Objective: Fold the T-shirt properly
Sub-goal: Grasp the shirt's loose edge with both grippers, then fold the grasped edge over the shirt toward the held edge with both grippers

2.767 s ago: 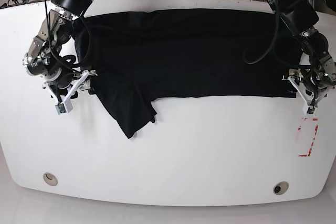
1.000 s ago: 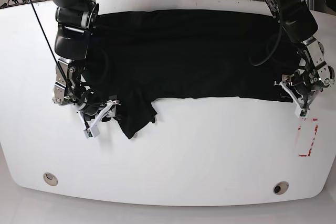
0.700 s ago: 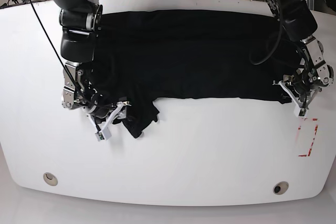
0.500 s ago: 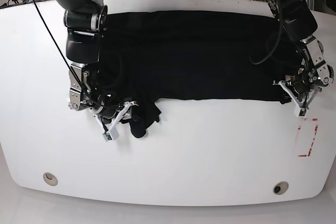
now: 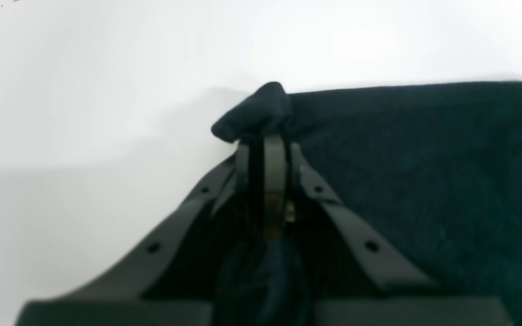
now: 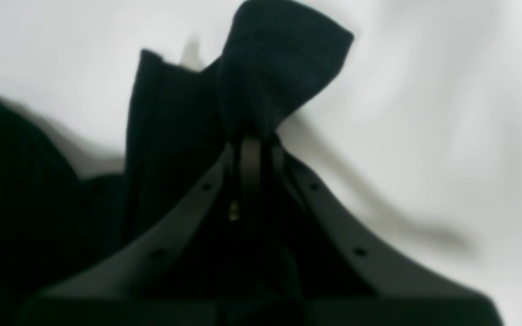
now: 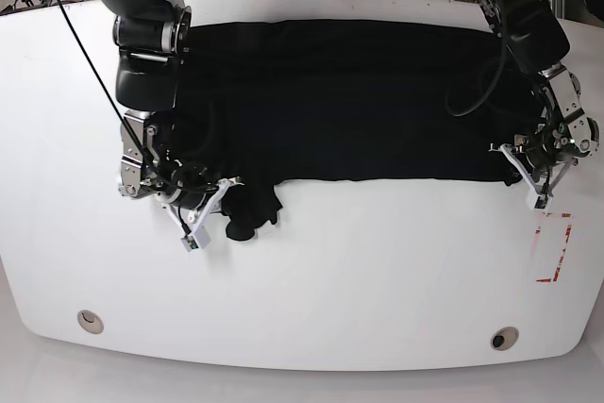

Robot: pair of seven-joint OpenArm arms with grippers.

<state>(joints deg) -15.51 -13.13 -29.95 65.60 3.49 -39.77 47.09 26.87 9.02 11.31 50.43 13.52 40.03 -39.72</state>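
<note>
Where each tool pinches, the T-shirt (image 7: pixel 349 101) bunches softly.

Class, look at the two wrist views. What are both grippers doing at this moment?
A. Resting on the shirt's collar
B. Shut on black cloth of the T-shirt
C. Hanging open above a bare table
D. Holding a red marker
B: each wrist view shows the fingers pressed together with a bunched tuft of the T-shirt sticking out past them.
</note>
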